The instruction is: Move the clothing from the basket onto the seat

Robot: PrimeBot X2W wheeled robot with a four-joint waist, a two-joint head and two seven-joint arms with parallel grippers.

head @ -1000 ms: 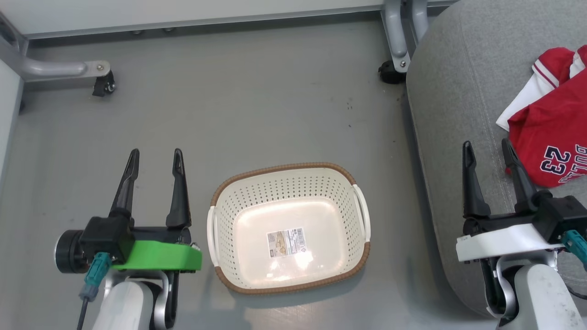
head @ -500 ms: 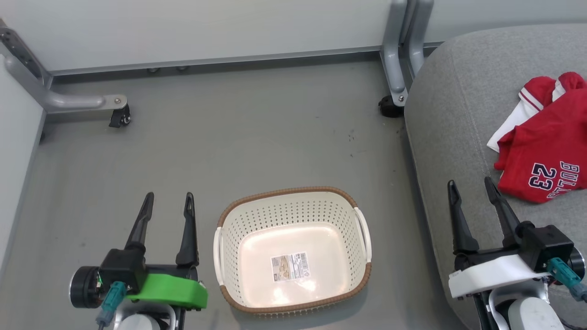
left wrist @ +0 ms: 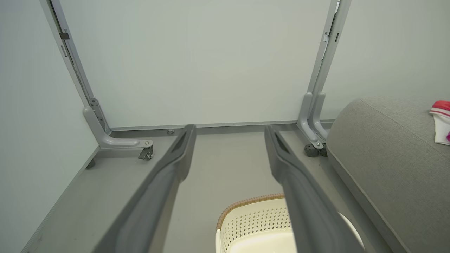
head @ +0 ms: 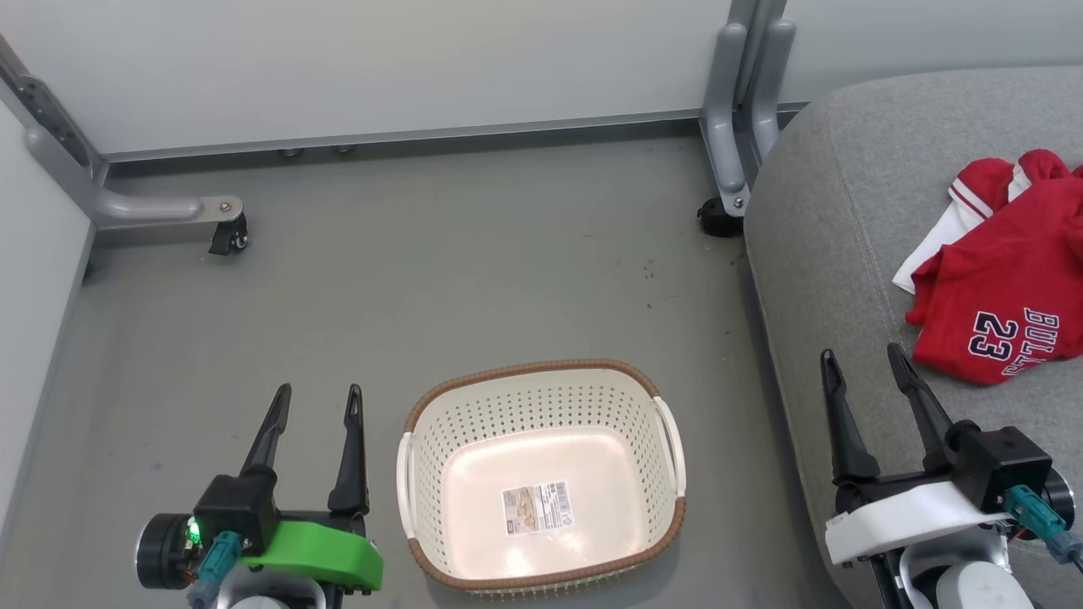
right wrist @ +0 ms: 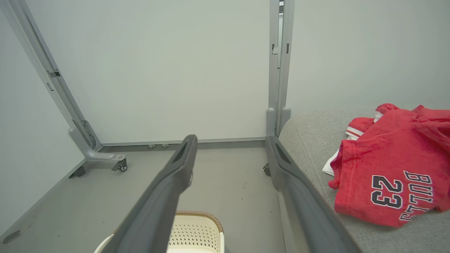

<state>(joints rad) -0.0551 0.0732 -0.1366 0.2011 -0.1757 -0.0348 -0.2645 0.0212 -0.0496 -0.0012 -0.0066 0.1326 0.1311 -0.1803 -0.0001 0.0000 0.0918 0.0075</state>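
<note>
One grey seat (head: 829,254) takes up the right side. One basket (head: 525,370) stands on the floor (head: 423,271) just beside it, with nothing inside but a label (head: 537,508) on its bottom. The clothing (head: 998,279) lies on the seat in a red heap, seemingly two pieces: the "BULLS 23" jersey over a white-trimmed one. By that, the task is not done yet, with the clothes left to carry. Two claws, the left claw (head: 319,391) and the right claw (head: 859,353), are spread wide and empty, either side of the basket
</note>
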